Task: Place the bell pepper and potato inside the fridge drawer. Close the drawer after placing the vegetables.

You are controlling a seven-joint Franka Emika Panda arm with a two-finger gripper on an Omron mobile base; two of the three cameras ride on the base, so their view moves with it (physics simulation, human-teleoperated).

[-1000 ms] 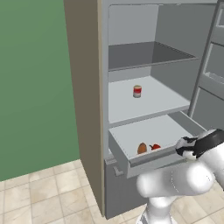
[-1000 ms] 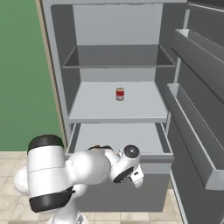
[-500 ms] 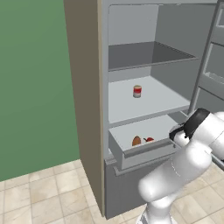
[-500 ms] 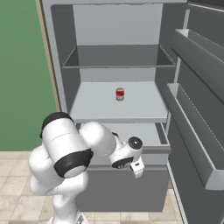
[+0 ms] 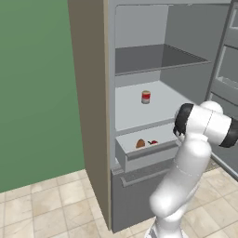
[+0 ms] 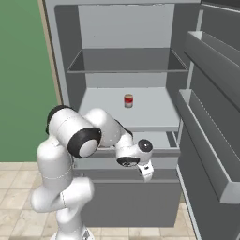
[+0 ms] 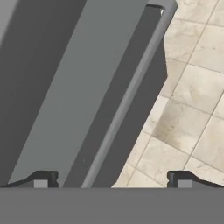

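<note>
The fridge drawer [image 5: 146, 155] stands only partly pulled out of the fridge body [image 5: 90, 116], its flat grey front facing the robot. Inside it, on the pale floor, lie the potato [image 5: 140, 143] to the left and the bell pepper [image 5: 153, 142] just beside it to the right; both are low behind the drawer front, so the loading step reads as done and closing is what remains.

The gripper [image 6: 146, 171] hangs directly in front of the drawer front, at its right half, below the arm's wrist joint. In the hand view the two fingertips [image 7: 41, 179] sit wide apart, so the jaws are open and hold nothing. Between and beyond them runs the bar handle [image 7: 127, 98] of the lower compartment, beneath the drawer, a long pale rod crossing that view on a slant because the hand is rolled; in the room it lies horizontal, left to right, along the top of the lower compartment's front.

The relation that governs the coming move: the drawer's travel is far-and-near, at right angles to the handle's long axis, and the gripper is on the near side of the front. A push toward the far side should therefore seat the drawer; whether the hand already touches the front cannot be told.

A red can [image 5: 146, 96] stands on the shelf above, well apart from the drawer.
</note>
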